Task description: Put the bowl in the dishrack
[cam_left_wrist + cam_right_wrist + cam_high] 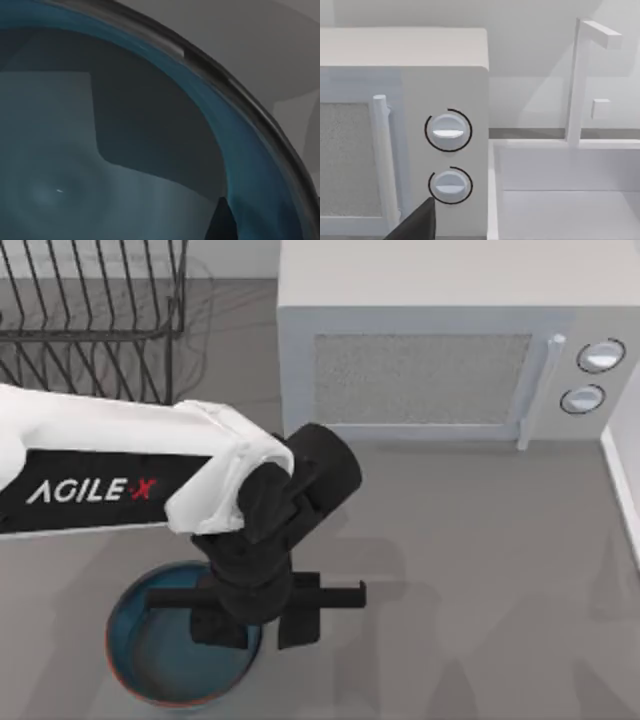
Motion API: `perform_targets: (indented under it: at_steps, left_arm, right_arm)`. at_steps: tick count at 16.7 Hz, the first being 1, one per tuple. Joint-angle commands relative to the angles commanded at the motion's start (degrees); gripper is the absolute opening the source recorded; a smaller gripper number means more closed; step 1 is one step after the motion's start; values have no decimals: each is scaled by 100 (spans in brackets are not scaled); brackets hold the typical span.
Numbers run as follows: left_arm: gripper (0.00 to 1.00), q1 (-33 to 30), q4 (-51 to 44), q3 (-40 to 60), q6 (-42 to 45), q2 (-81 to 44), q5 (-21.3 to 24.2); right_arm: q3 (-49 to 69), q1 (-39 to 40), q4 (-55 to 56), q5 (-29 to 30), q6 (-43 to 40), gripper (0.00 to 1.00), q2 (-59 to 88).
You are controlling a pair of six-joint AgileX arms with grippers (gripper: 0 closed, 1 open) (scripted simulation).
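left gripper (258,625) is lowered over bowl (170,655) rim at table front-left, fingers spread astride the wall | dishrack (95,315) well apart, back-left | risk: thin rim pinch slips, bowl is tipped | right arm parked, facing microwave (400,130), fingers: cannot tell

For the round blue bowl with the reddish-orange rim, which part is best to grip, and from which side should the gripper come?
Grip the round blue bowl by its thin reddish-orange rim, coming straight down from above, one finger inside the wall and one outside. It sits upright and open on the grey table, too wide to span. The left gripper hangs over its right-hand edge, so that side is probably easiest.
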State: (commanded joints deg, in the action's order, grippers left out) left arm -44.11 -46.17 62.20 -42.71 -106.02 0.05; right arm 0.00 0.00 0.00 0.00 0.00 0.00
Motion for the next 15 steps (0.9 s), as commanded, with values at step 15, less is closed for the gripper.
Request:
perform_targets:
  at_steps: [15]
  left_arm:
    - [0, -19, -405, 404, -30, 24, 0]
  right_arm:
    - [0, 0, 0, 0, 0, 100, 0]
